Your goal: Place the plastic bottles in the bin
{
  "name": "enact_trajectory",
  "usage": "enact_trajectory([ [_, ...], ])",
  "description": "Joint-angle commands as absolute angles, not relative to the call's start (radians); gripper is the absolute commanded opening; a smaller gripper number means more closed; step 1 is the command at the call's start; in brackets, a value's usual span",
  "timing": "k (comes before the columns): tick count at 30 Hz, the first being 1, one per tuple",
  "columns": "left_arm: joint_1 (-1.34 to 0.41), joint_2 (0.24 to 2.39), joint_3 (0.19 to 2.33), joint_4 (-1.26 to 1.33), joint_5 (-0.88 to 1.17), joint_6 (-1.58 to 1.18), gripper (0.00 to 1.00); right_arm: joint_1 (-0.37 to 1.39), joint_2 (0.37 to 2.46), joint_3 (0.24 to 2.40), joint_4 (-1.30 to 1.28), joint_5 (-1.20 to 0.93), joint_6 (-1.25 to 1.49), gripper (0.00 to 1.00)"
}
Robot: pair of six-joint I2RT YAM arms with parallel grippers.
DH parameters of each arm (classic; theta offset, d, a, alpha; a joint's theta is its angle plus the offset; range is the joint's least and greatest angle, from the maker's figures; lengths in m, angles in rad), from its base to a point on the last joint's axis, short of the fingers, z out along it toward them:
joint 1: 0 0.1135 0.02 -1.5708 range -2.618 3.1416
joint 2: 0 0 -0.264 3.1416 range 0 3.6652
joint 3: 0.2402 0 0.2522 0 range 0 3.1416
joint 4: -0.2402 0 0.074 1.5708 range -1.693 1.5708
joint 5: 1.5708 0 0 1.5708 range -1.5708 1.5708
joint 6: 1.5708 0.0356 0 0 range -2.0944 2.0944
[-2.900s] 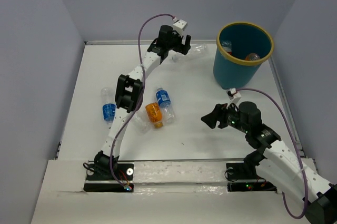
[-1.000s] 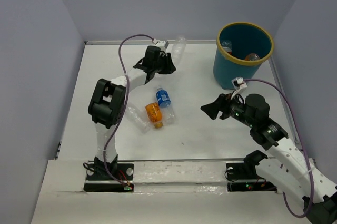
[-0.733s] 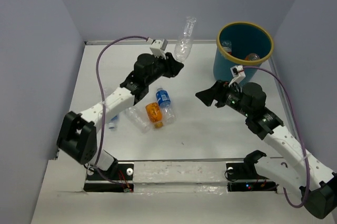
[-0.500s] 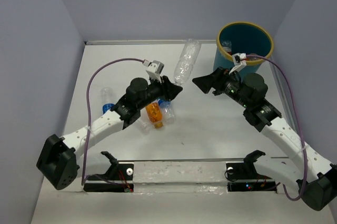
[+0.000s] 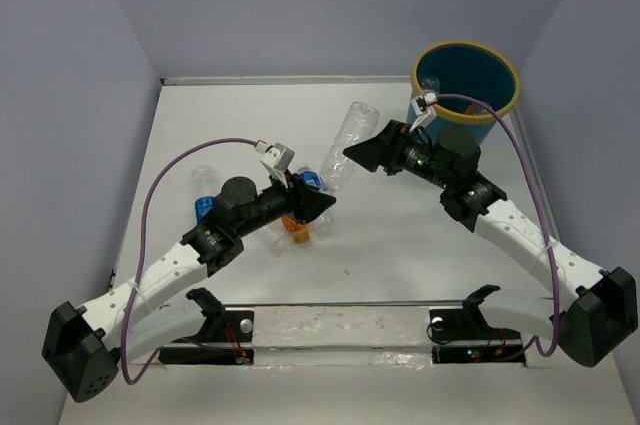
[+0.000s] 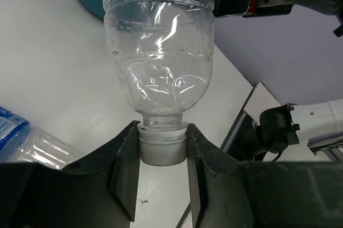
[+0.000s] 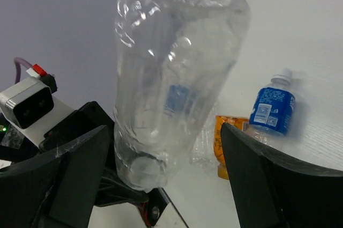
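1. Left gripper point(image 6: 161, 143): clamped on the white cap of a clear bottle point(image 6: 158, 51). Bottle lies about level, cap toward the near side, base toward the far side, in the air over mid-table.
2. Right gripper point(image 5: 365, 152): jaws spread wide, one on each side of the bottle's body around its middle. Cannot tell whether either pad touches yet; nothing is gripped on that side.
3. Change: three seconds ago this bottle lay at the far edge of the table with the left gripper on it. It now hangs lifted and drawn back toward the centre.
4. Change: the right arm has swung in from the near right side to meet it, and its jaws have widened on the way.
5. Reading: this looks like a handover, left to right. The bottle is still held by the left gripper alone.
6. Bin point(image 5: 467, 46): far right, just behind the right arm and well apart from the left gripper. The right arm seems better placed to drop the bottle in.
7. Risk: a thin, crushable wall; the left should let go only once the right has closed.
8. Still on the table below the left arm: a blue-labelled bottle point(image 7: 273, 107) and an orange bottle point(image 7: 228, 137). Task unfinished.
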State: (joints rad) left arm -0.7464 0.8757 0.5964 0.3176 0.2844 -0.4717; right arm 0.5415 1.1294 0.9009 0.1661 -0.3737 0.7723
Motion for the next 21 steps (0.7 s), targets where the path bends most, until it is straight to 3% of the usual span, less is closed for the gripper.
enact_trajectory([
  [1,-0.768,0.859,0.604,0.345,0.393,-0.454,0.0,0.565,1.149,0.972,0.261,-0.434,0.778,0.84],
  [6,-0.775,0.848,0.612,0.305,0.41,-0.456,0.03,0.574,1.176,0.988,0.295,-0.436,0.795,0.79],
  [9,-0.776,0.824,0.612,0.285,0.411,-0.459,0.07,0.574,1.167,0.986,0.301,-0.404,0.79,0.6],
  [10,-0.778,0.815,0.612,0.282,0.413,-0.46,0.14,0.574,1.158,0.988,0.295,-0.387,0.782,0.53],
  [12,-0.778,0.776,0.62,0.253,0.413,-0.46,0.41,0.574,1.137,1.009,0.267,-0.327,0.743,0.4],
  [13,-0.778,0.747,0.643,0.212,0.404,-0.443,0.76,0.574,1.114,1.02,0.241,-0.281,0.727,0.36],
  [14,-0.778,0.732,0.658,0.184,0.394,-0.43,0.93,0.574,1.103,1.032,0.227,-0.255,0.683,0.33],
  [15,-0.778,0.717,0.679,0.151,0.364,-0.413,0.99,0.574,1.094,1.076,0.207,-0.226,0.652,0.32],
  [21,-0.776,0.572,0.839,-0.148,0.081,-0.27,0.99,0.574,1.071,1.291,0.006,0.239,0.31,0.23],
])
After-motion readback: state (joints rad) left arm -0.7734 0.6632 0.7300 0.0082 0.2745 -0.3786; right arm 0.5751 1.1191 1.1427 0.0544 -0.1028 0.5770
